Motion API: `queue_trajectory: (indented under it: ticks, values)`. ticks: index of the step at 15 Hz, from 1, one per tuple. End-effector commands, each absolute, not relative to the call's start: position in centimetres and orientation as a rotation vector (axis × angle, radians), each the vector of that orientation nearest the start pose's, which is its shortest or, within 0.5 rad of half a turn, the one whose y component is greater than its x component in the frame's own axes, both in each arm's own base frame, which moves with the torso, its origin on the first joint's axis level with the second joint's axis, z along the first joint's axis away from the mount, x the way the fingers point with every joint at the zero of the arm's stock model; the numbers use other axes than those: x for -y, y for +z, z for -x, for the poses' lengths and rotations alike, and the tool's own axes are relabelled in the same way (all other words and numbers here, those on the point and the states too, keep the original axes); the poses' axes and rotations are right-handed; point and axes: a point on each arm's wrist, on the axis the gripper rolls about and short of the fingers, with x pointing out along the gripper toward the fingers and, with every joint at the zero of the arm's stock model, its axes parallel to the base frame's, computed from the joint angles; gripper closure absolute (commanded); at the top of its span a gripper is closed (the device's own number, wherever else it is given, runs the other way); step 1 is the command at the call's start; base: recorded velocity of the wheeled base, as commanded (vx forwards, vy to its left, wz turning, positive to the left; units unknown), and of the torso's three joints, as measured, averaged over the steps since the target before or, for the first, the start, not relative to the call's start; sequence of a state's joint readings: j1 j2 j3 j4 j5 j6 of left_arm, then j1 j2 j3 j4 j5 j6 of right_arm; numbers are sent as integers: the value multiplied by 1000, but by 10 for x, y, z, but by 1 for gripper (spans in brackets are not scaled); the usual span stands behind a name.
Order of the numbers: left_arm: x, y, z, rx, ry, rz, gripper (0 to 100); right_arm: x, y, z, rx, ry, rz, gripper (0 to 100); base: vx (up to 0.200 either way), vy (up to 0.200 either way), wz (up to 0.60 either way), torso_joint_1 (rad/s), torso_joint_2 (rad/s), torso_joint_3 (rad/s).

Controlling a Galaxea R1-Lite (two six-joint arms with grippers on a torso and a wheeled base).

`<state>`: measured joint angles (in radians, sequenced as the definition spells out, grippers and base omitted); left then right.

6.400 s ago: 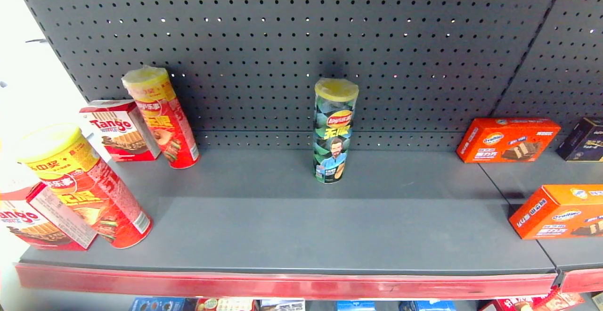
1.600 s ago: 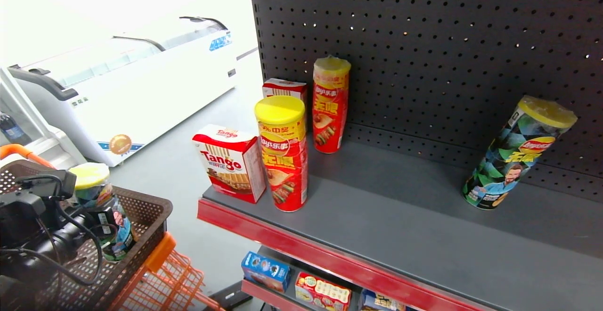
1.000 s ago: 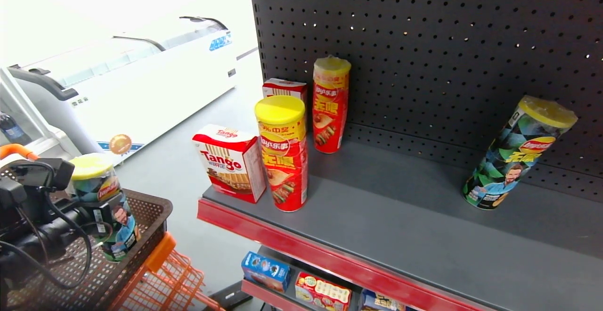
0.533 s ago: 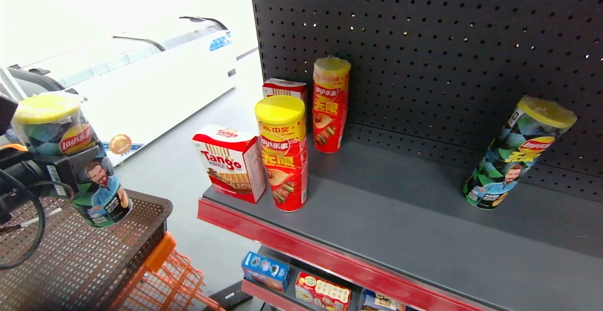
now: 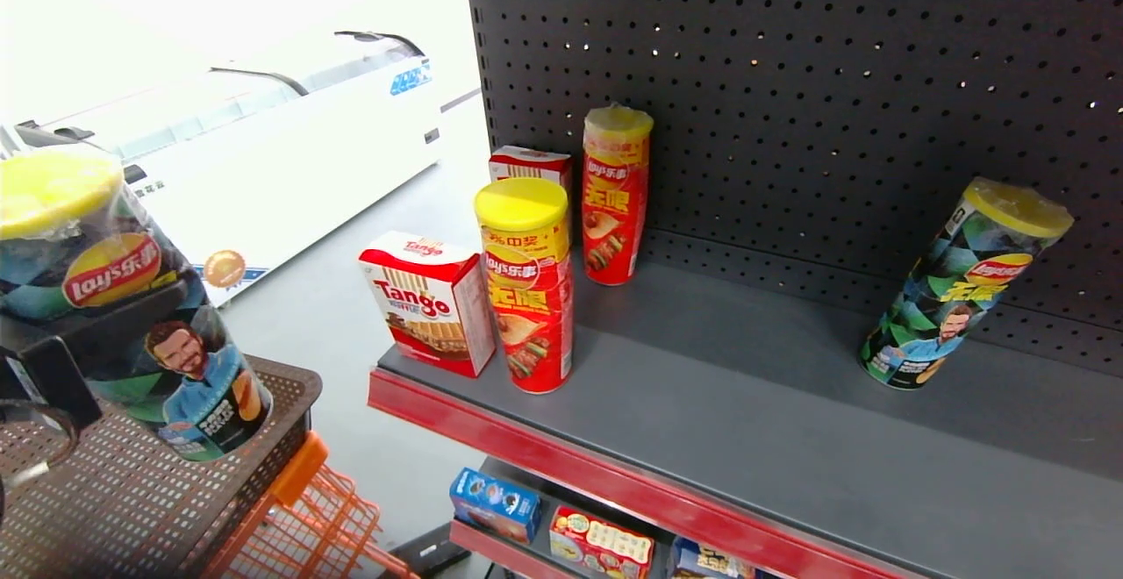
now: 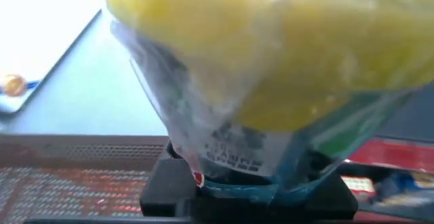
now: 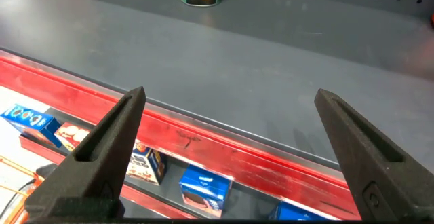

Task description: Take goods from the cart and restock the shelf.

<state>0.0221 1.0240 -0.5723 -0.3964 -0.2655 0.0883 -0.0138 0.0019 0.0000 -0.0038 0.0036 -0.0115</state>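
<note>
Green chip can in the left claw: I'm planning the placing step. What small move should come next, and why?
Probably carry the green chip can to the robot's right, toward the bare middle of the shelf. The left claw is shut on it, it looks clear of the cart basket, and open deck lies between the red cans and the matching can.

Head view: strong light floods in from beyond the left end of the shelf (image 5: 746, 421). The chest freezer (image 5: 263, 140) and the floor (image 5: 351, 298) there are washed to near white. The pegboard (image 5: 790, 79) stays dark, with pinpoints of light through its holes. Shadows on the shelf deck are soft and faint. The red front strip (image 5: 614, 482) carries a dull sheen. The green can (image 5: 961, 285) near the back edge reads as leaning, consistent with wide-angle stretch. Left wrist view: the yellow lid of the held chip can (image 6: 271, 47) is blown out.
</note>
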Motion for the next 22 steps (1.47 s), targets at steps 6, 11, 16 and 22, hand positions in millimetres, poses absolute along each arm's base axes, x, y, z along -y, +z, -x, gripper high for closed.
queue_trajectory:
  ticks: [6,11,16,22]
  values:
    - [8,221,-132,-48,-332,-61,100,0,76,23,3,-11,12,0,0,0,0,0,0,0]
    - [14,221,-152,-79,-401,-64,100,0,76,23,3,-9,12,0,0,0,0,0,0,0]
    - [50,225,-158,-84,-623,-69,100,0,76,23,1,-6,17,0,0,0,0,0,0,0]
    - [67,220,-169,-114,-705,-74,100,0,76,23,1,-6,15,0,0,0,0,0,0,0]
